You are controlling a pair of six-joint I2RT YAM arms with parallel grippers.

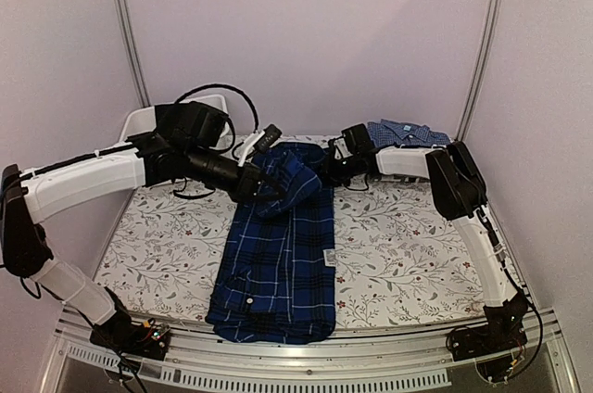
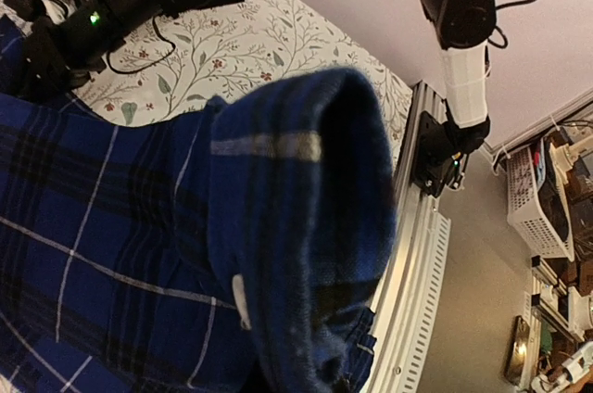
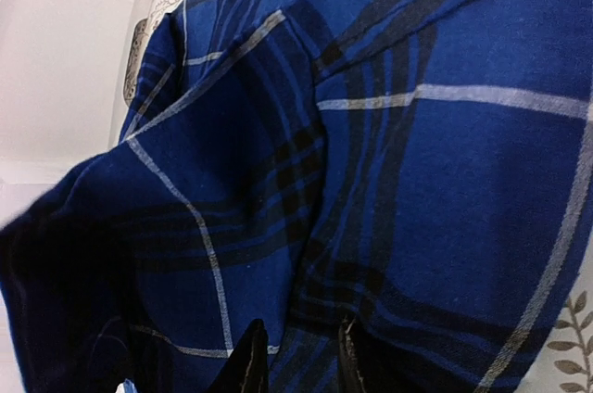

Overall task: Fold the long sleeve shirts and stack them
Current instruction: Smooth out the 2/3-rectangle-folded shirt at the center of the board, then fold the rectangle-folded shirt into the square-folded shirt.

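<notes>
A navy and royal-blue plaid long sleeve shirt (image 1: 278, 263) lies folded lengthwise down the middle of the table, hem toward the near edge. Its far end is lifted and bunched at my left gripper (image 1: 258, 189). In the left wrist view the plaid cloth (image 2: 306, 226) drapes over that gripper and hides its fingers. My right gripper (image 1: 332, 159) sits at the shirt's far right corner. In the right wrist view (image 3: 296, 361) the black fingertips (image 3: 248, 363) stand narrowly apart over the plaid cloth (image 3: 417, 180). A lighter blue fine-checked shirt (image 1: 406, 133) lies folded at the back right.
The table carries a white floral cover (image 1: 398, 245). A white plastic tub (image 1: 139, 120) stands at the back left behind the left arm. A metal rail (image 1: 306, 356) runs along the near edge. Purple walls and two upright poles close in the back.
</notes>
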